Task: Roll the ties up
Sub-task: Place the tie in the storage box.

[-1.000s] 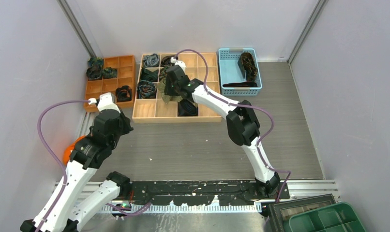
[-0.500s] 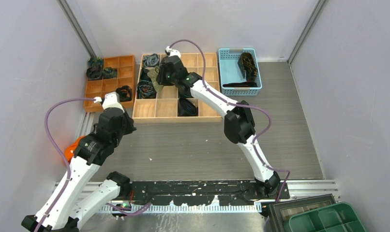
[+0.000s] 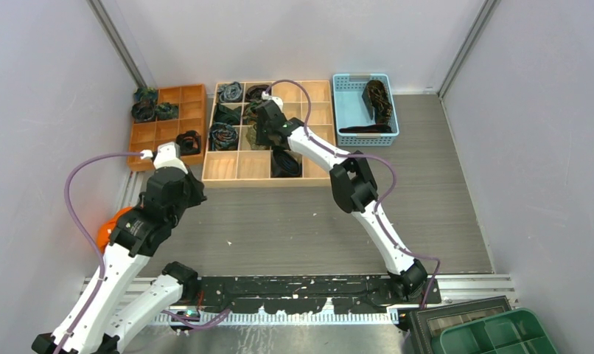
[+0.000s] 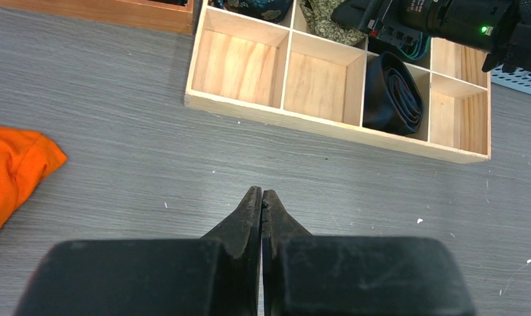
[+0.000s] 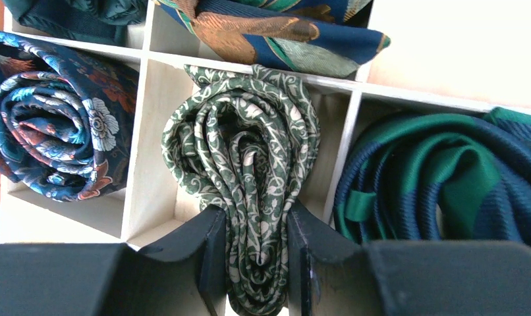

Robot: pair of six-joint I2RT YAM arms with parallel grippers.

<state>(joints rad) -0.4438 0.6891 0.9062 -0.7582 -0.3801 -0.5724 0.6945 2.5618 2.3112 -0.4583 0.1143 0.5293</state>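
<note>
My right gripper (image 5: 255,243) is shut on the near end of a coiled olive-green tie (image 5: 243,158) with a cream vine pattern. The coil sits between the dividers of a middle compartment of the light wooden tray (image 3: 264,182). From above, the right gripper (image 3: 263,122) reaches down over that tie (image 3: 253,140). Beside it lie a dark floral coil (image 5: 52,131) on the left and a green-and-navy striped coil (image 5: 441,178) on the right. My left gripper (image 4: 262,194) is shut and holds nothing, hovering over the bare table in front of the tray (image 4: 329,125).
A black coil (image 4: 394,95) fills a front compartment. An orange tray (image 3: 169,125) with several coils stands at the left. A blue basket (image 3: 346,110) at the back right holds unrolled ties (image 3: 377,99). An orange cloth (image 4: 16,164) lies by the left arm.
The right gripper swung with the olive-green tie toward the tray's back left, then came back and lower, the coil now in its compartment. The left arm barely shifted.
</note>
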